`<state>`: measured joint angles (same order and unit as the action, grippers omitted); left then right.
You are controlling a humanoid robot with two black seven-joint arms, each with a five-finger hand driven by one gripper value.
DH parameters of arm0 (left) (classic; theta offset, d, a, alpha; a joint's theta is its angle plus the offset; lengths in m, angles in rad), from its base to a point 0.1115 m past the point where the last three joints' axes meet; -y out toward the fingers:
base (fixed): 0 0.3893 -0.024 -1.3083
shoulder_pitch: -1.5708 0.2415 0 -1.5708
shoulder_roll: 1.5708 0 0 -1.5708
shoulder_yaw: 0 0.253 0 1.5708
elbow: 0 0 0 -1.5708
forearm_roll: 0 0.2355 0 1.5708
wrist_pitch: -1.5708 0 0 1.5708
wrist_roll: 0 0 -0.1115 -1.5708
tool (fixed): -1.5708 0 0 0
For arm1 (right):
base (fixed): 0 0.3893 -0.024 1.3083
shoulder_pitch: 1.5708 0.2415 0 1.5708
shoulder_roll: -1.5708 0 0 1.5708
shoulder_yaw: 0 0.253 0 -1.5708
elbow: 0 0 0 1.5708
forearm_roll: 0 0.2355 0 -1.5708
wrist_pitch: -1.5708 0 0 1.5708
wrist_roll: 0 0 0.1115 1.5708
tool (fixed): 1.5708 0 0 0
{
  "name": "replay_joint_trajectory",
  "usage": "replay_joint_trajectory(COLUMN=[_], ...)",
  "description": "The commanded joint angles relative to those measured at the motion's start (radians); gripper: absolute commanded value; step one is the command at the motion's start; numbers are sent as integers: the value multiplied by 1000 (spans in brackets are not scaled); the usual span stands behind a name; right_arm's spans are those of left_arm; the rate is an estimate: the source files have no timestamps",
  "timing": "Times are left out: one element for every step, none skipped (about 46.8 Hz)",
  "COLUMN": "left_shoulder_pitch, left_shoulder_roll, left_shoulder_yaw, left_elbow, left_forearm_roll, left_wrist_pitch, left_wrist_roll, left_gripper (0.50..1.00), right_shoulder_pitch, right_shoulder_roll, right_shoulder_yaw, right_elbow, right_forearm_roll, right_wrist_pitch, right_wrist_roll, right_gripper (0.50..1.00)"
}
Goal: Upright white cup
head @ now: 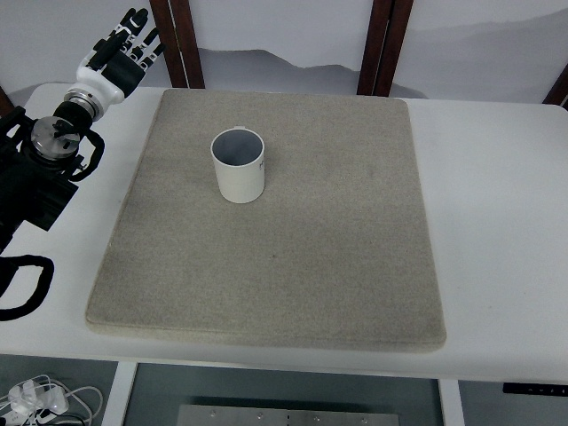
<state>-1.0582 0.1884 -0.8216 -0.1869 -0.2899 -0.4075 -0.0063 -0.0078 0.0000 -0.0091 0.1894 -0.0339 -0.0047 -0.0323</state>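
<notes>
White cup (239, 166) stands mouth-up on the grey felt mat (293, 266), well to the right of and nearer than the left hand (120, 55); judged upright, task looks complete. Hand held clear at the far left of the surface (497, 222), fingers extended, gripping nothing. Cup plain, cylindrical, greyish inside, faint mark on its side.

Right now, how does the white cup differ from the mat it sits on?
The white cup is smooth and glossy white; the mat is rough-looking and beige-grey. The cup stands upright with its mouth open upward; the mat lies flat. The cup is round; the mat is rectangular. Both rest on the white table.
</notes>
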Motion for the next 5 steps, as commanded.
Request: replay_joint_trajectory(left_shoulder_pitch=[-2, -2, -2, -2, -2], left_shoulder_roll=[0, 0, 0, 0, 0], left_shoulder_yaw=[-1, -1, -1, -1, -1], left_elbow=[0, 0, 0, 0, 0], left_forearm_roll=[0, 0, 0, 0, 0], left_wrist_pitch=[3, 3, 4, 6, 6], left_wrist_roll=[0, 0, 0, 0, 0], left_gripper=[994, 994, 994, 994, 994], right_shoulder_pitch=[-1, -3, -3, -4, -4], right_shoulder_roll=[0, 0, 0, 0, 0], right_shoulder_yaw=[1, 1, 1, 1, 3], right_elbow=[-1, -1, -1, -1, -1], right_forearm_roll=[2, 3, 3, 3, 3], right_wrist_pitch=[-1, -1, -1, -1, -1], right_wrist_roll=[0, 0, 0, 0, -1], right_gripper=[952, 952, 952, 952, 952])
